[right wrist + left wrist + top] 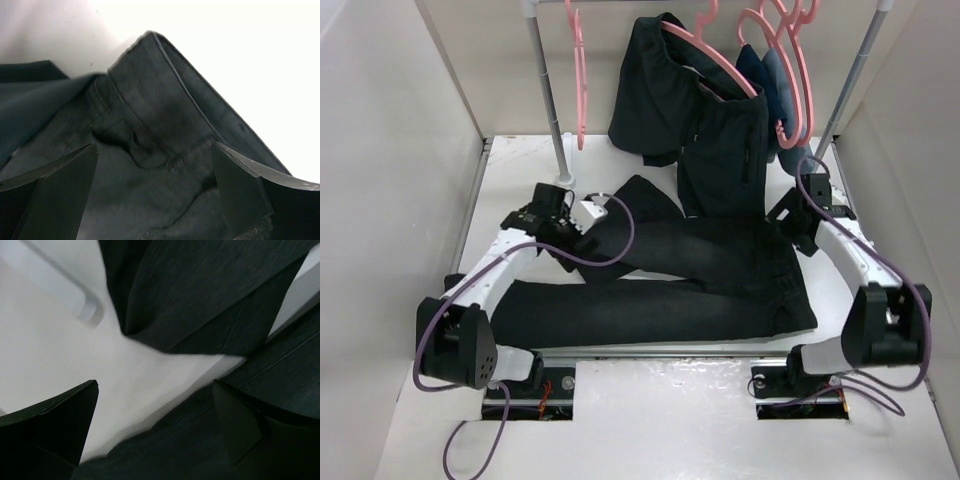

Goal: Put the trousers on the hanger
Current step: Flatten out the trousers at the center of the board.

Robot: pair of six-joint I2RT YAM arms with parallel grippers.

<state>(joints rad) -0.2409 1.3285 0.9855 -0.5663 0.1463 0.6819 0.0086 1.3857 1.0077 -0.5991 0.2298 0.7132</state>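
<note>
The black trousers (700, 270) lie flat across the table, waistband at the right and leg ends at the left. My left gripper (578, 230) is open and low over the upper leg's end. In the left wrist view (155, 385) its fingers straddle a cloth edge (200, 290) with bare table between them. My right gripper (796, 225) is open over the waistband's far corner. In the right wrist view (155, 146) the waistband (150, 115) lies between the fingers, not pinched. An empty pink hanger (580, 80) hangs from the rail at the back left.
A shorter black garment (720, 130) hangs on another pink hanger (705, 50) at the back middle. Navy clothes (770, 75) and more pink hangers (795, 70) hang at the right. The rack posts (548, 90) (850, 80) stand at the back. White walls enclose the table.
</note>
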